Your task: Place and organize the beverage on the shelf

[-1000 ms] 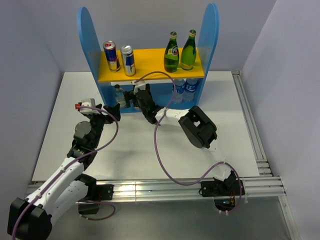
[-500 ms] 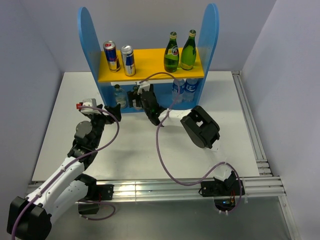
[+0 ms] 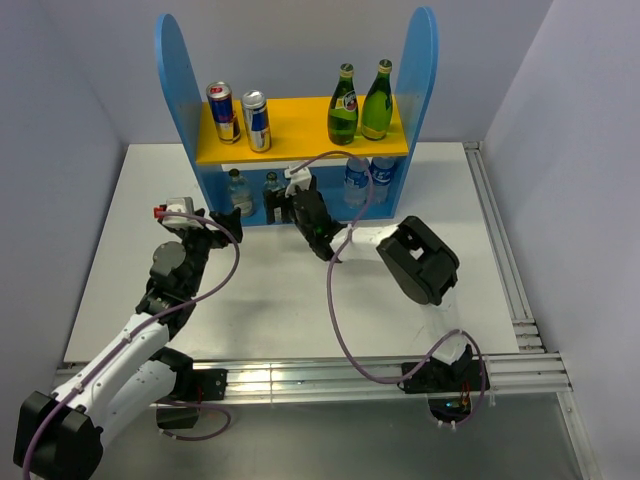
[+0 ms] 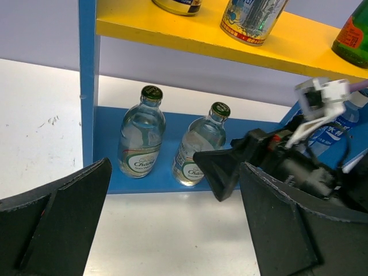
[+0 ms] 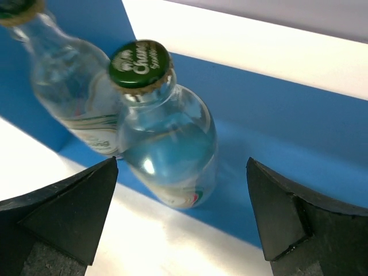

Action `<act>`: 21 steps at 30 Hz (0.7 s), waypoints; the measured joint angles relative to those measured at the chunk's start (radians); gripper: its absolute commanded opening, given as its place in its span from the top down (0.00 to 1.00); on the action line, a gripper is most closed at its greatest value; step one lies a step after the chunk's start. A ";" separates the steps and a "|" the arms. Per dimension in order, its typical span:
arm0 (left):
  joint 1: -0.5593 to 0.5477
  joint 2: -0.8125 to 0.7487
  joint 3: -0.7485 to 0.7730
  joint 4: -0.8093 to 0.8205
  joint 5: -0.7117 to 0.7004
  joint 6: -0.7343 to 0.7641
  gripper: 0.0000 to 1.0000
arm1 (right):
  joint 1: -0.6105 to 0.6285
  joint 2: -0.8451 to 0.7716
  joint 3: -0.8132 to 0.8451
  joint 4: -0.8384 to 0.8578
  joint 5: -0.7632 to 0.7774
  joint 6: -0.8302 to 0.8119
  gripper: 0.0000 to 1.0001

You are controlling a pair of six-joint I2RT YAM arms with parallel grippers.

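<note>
1. The shelf (image 3: 172,60) stands at the far side of the table (image 3: 260,290), its yellow upper board (image 3: 300,125) carrying 2 cans (image 3: 222,112) on the left and 2 green bottles (image 3: 343,105) on the right
2. On the blue base (image 4: 169,123), 2 clear glass bottles (image 4: 141,135) stand side by side at the left, close but apart, while 2 blue-labelled water bottles (image 3: 357,178) stand at the right
3. The right gripper (image 3: 300,200) sits low at the shelf's front edge, jaws spread wide and holding nothing. The right-hand clear bottle (image 5: 167,144) stands upright just ahead of the gap, and as far as the wrist view shows, neither finger touches it
4. The left gripper (image 3: 232,212) hovers before the left end of the shelf, its jaws likewise wide and empty
5. No drink is seen on the table, so the job looks all but done. The step in hand is judged to be clearing the right arm from the bottle
6. Done well, that calls for a straight pull toward the near edge with the jaws kept wide and no sideways swing that could clip the neighbouring bottle. It also needs care that the purple cable (image 3: 325,155) looping by the water bottles does not drag on them
</note>
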 measured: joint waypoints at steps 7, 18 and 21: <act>-0.001 0.005 0.000 -0.003 -0.006 0.000 0.01 | 0.041 -0.251 -0.185 -0.024 0.023 0.060 0.00; -0.044 -0.051 0.192 -0.238 -0.055 -0.028 0.01 | 0.264 -1.202 -0.297 -0.555 0.225 0.113 0.00; -0.085 -0.090 0.234 -0.271 -0.060 -0.038 0.01 | 0.258 -1.336 -0.274 -0.647 0.279 0.113 0.00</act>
